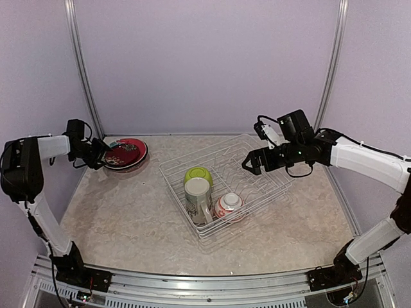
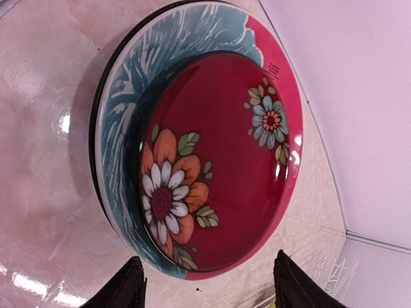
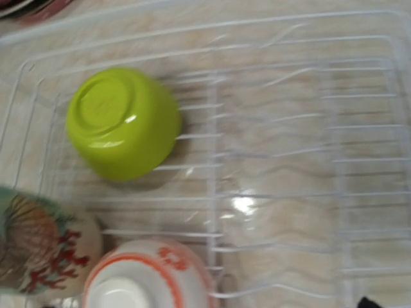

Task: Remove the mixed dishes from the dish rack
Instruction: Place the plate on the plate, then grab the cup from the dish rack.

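Top external: dish rack (image 1: 264, 183) on bench (image 1: 128, 218) holds lime-green bowl (image 1: 198, 174), mug (image 1: 198, 199), small bowl (image 1: 228, 205); plates (image 1: 126, 154) stacked left.
L end effector (image 2: 209, 258) fingers apart at plates; R end effector (image 1: 252, 164) above rack, fingers apart.

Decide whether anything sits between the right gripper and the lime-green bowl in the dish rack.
Nothing visible does. The right gripper hangs over the dish rack beside the lime-green bowl; the mug and small bowl sit off that line.

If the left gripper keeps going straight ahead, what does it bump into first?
Most likely the near rim of the red flowered plate, which lies right ahead of the left gripper and its open fingers.
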`<state>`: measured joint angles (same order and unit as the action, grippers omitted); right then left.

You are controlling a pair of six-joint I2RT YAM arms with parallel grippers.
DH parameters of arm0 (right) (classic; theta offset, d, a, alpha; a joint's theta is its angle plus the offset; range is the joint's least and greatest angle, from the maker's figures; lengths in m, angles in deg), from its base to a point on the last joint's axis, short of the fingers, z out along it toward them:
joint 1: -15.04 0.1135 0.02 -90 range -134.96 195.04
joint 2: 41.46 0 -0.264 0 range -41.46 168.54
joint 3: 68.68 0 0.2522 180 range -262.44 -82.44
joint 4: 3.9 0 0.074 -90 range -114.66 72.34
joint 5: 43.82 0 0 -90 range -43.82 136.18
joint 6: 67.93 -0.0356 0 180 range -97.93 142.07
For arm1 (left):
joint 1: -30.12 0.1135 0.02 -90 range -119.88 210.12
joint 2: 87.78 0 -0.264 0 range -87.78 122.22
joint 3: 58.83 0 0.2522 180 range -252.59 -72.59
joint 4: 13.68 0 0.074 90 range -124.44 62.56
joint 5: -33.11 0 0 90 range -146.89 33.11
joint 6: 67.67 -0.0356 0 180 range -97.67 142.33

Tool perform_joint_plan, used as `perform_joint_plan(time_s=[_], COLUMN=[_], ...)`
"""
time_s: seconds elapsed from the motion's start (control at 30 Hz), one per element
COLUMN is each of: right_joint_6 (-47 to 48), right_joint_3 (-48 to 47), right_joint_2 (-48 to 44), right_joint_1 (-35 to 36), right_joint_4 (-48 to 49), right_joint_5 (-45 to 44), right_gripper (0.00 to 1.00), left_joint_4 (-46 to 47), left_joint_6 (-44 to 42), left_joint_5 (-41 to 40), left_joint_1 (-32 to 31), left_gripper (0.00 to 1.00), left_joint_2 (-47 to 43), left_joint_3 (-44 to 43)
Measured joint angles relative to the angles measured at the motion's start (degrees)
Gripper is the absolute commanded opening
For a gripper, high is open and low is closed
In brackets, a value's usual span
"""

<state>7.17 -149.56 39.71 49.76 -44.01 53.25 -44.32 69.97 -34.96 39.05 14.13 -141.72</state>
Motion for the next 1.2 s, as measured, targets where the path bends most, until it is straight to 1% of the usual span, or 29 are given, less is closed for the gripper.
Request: perform_joint_plan(time_s=[0.13, 0.27, 0.5, 0.63, 0.83, 0.9, 1.0, 1.2], right_joint_6=[0.92, 1.11, 0.92, 0.72, 0.24, 0.24, 0.26, 0.7], right_joint_3=[-1.95, -3.67, -6.14, -8.39, -9.64, -10.8, -13.64, -21.29], right_joint_2=[3.19, 6.08, 10.12, 12.07, 13.62, 15.06, 18.29, 24.81], right_joint_1=[3.28, 6.14, 10.78, 13.53, 16.76, 17.7, 19.45, 22.77], right_joint_4=[-0.15, 0.33, 1.81, 2.71, 4.94, 5.22, 4.7, 0.55], right_joint_5=[0.98, 1.88, 3.41, 4.02, 5.42, 5.44, 3.72, -4.55], right_gripper=[1.0, 1.0, 1.0, 1.0, 1.0, 1.0, 1.0, 1.0], left_joint_4=[-1.14, -2.14, -4.7, -5.7, -6.75, -7.17, -8.11, -9.29], left_joint_6=[-1.36, -2.27, -3.61, -4.24, -4.87, -5.25, -5.88, -6.64], left_joint_5=[-1.9, -3.5, -5.44, -5.97, -6.32, -6.49, -7.17, -8.07], left_joint_1=[-0.72, -2.05, -5.53, -8.24, -11.91, -12.61, -13.27, -13.81], left_gripper=[0.76, 0.82, 0.87, 0.88, 0.9, 0.93, 0.96, 0.98], left_joint_2=[-4.92, -9.75, -15.67, -18.27, -19.74, -19.78, -20.0, -21.7], left_joint_3=[0.35, 1.14, 1.62, 1.62, 0.63, -0.13, -1.57, -2.97])
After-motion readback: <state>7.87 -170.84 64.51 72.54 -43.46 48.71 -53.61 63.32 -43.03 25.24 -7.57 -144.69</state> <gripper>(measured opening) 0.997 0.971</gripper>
